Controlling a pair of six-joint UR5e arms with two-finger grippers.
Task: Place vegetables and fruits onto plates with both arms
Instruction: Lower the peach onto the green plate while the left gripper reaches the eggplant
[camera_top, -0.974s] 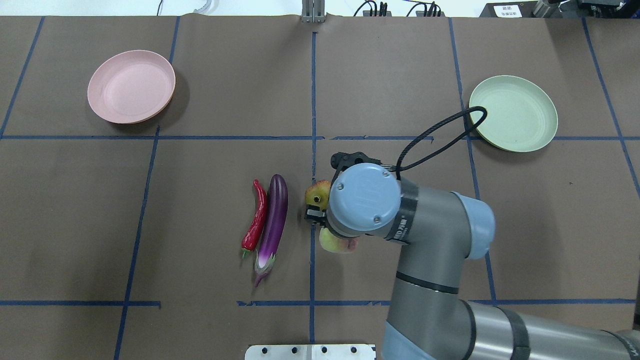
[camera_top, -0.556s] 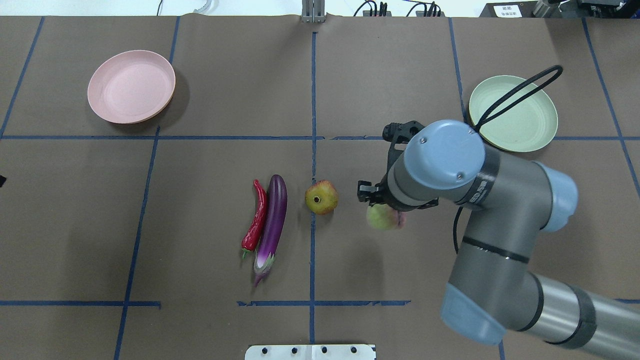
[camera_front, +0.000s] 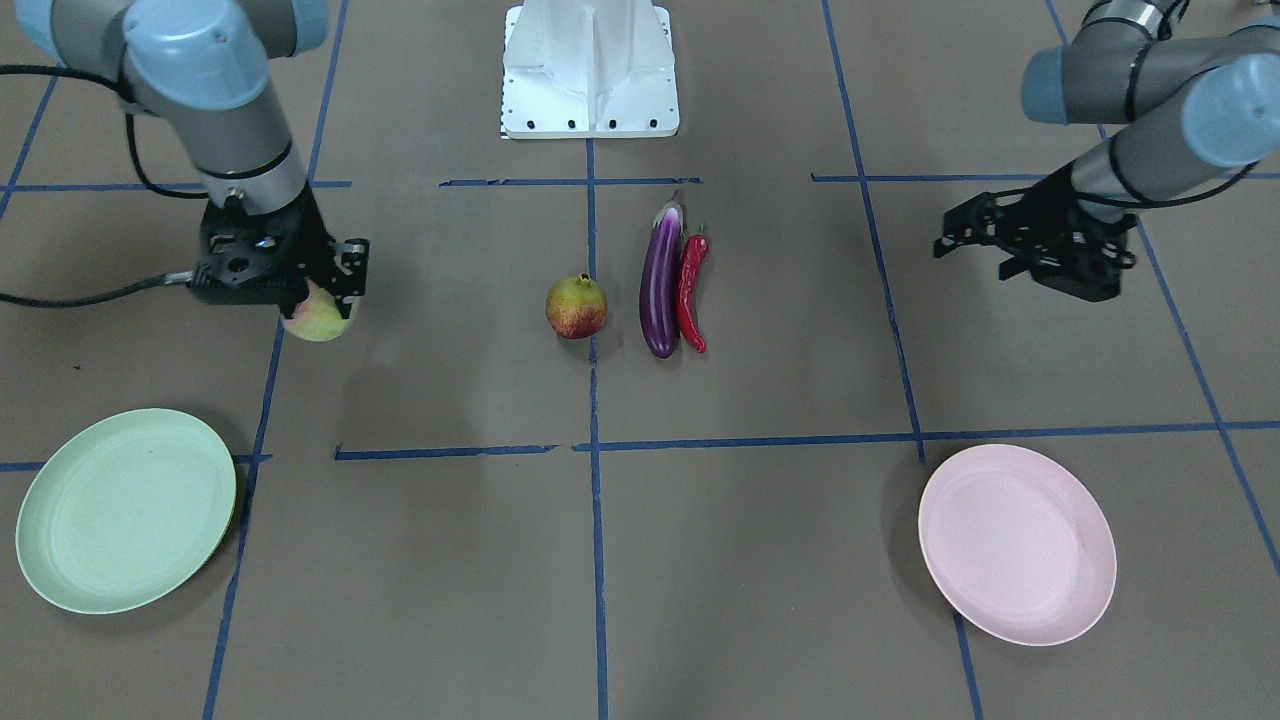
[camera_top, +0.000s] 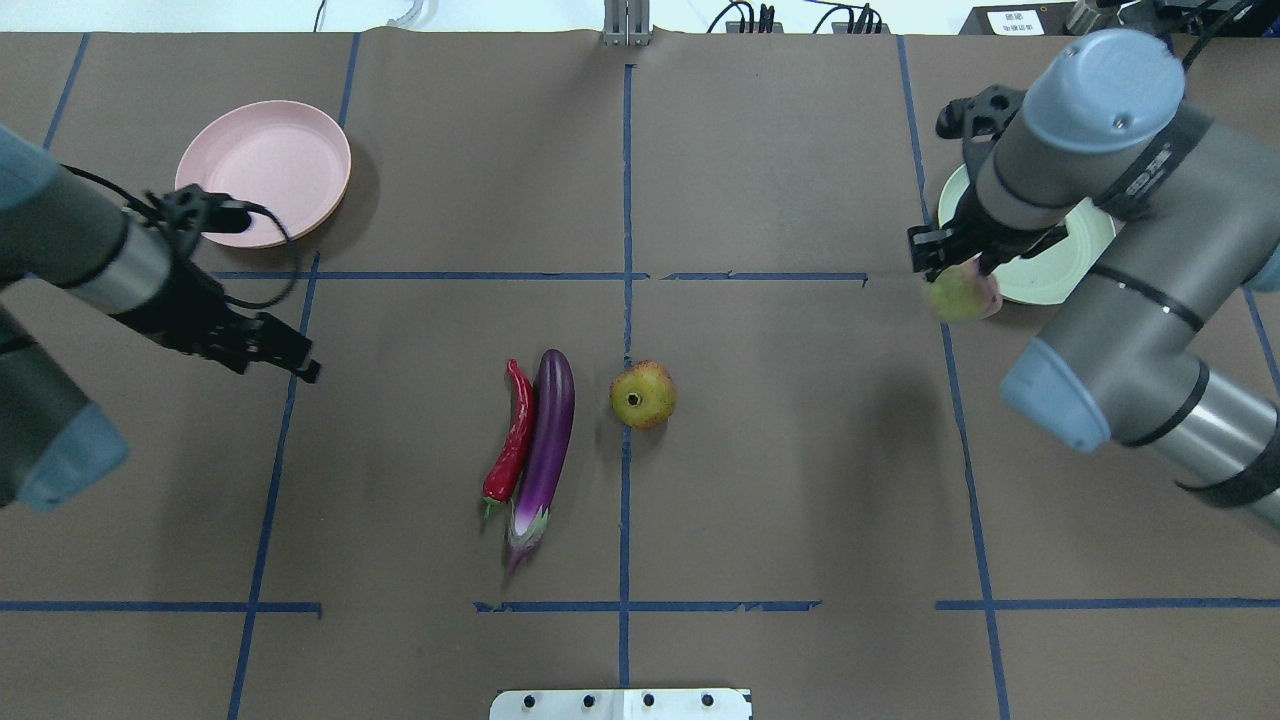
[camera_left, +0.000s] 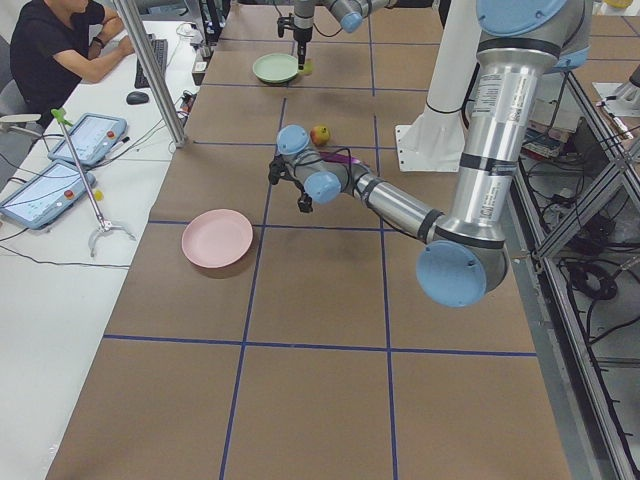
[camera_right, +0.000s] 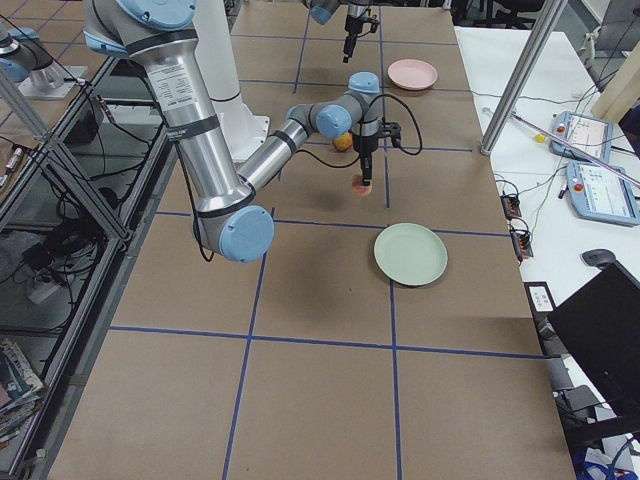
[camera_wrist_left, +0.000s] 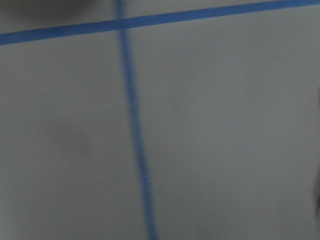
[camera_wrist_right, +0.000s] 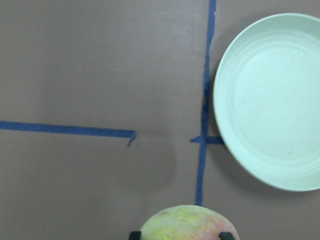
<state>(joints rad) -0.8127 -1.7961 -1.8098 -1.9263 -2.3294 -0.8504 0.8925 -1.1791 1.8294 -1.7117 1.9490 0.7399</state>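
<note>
Holding the pale green fruit (camera_wrist_right: 187, 223) across its middle, my right gripper (camera_top: 955, 272) has its jaws closed to the fruit's width, one on each flank, so the round body cannot roll out. The fruit hangs clear of the table and short of the mint green plate (camera_wrist_right: 270, 100). From my wrist the plate lies ahead and off to one side, so nothing is over it yet. I carry it high because, as I judge it, the raised rim has to be cleared before I lower and let go.

My left gripper (camera_top: 285, 355) is empty and, as far as I can make out, has its jaws apart. It hovers over bare table between the pink plate (camera_top: 263, 172) and the vegetables (its wrist camera shows only blurred tape lines). The eggplant (camera_top: 548, 440) and red chili (camera_top: 513, 435) lie side by side, touching. The red-yellow fruit (camera_top: 643, 394) sits just beside them. Since the two vegetables press together, a pinch on the chili from its outer side looks safest to me.
</note>
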